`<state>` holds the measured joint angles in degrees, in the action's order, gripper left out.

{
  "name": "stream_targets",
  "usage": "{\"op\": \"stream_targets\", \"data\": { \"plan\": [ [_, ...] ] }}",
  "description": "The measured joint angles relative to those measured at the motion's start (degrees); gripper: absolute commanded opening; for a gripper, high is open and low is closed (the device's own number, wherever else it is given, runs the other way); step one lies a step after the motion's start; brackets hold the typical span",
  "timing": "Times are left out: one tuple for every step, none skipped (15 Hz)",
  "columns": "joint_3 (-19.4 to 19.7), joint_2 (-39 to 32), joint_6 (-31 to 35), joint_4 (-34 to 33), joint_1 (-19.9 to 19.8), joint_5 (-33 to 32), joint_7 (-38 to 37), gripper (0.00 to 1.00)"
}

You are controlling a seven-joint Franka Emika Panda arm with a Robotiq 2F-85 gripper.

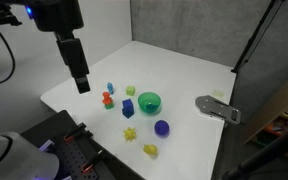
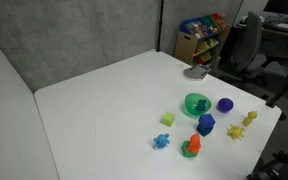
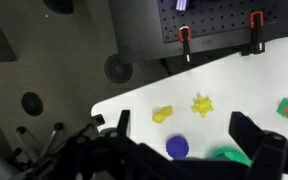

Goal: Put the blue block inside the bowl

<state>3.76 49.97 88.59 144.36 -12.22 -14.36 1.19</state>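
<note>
The blue block (image 1: 128,108) (image 2: 206,124) is a small mid-blue cube on the white table, right beside the green bowl (image 1: 149,101) (image 2: 196,104). The bowl's rim also shows at the bottom of the wrist view (image 3: 229,155); the block is hidden there. My gripper (image 1: 82,86) hangs above the table's edge, well apart from the block, and holds nothing. In the wrist view its two dark fingers stand wide apart, so the gripper (image 3: 184,135) is open. It does not show in an exterior view that looks from the far side.
A purple ball (image 1: 161,127) (image 2: 225,104) (image 3: 177,147), a light-blue piece (image 1: 110,89) (image 2: 162,141), a red-orange toy (image 1: 108,100), a yellow-green cube (image 1: 130,90), a yellow star (image 3: 202,104) and a yellow piece (image 3: 162,115) lie around the bowl. A grey object (image 1: 217,108) lies at the table edge.
</note>
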Motion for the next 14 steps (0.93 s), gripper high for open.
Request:
{"op": "stream_targets", "data": {
  "plan": [
    [0.00,0.00,0.00,0.00,0.00,0.00,0.00,1.00],
    [0.00,0.00,0.00,0.00,0.00,0.00,0.00,1.00],
    [0.00,0.00,0.00,0.00,0.00,0.00,0.00,1.00],
    [0.05,0.00,0.00,0.00,0.13,0.00,0.00,1.00],
    [0.14,-0.03,0.00,0.00,0.42,0.00,0.00,1.00],
    [0.18,-0.07,0.04,0.00,0.75,0.01,-0.02,1.00],
    [0.18,-0.12,0.14,-0.02,1.12,0.14,-0.15,1.00],
    [0.18,-0.24,0.32,-0.05,1.66,0.33,-0.48,1.00],
    [0.17,-0.40,0.61,-0.08,2.29,0.58,-1.00,1.00],
    [0.13,-0.63,1.06,-0.11,2.93,0.93,-1.58,1.00],
    [0.04,-0.96,1.59,-0.15,3.54,1.41,-2.26,1.00],
    [-0.19,-1.42,2.19,-0.21,4.04,1.89,-3.07,1.00],
    [-0.56,-2.03,2.80,-0.30,4.48,2.41,-4.01,1.00],
    [-1.03,-2.84,3.57,-0.42,4.92,3.01,-5.09,1.00]
  ]
}}
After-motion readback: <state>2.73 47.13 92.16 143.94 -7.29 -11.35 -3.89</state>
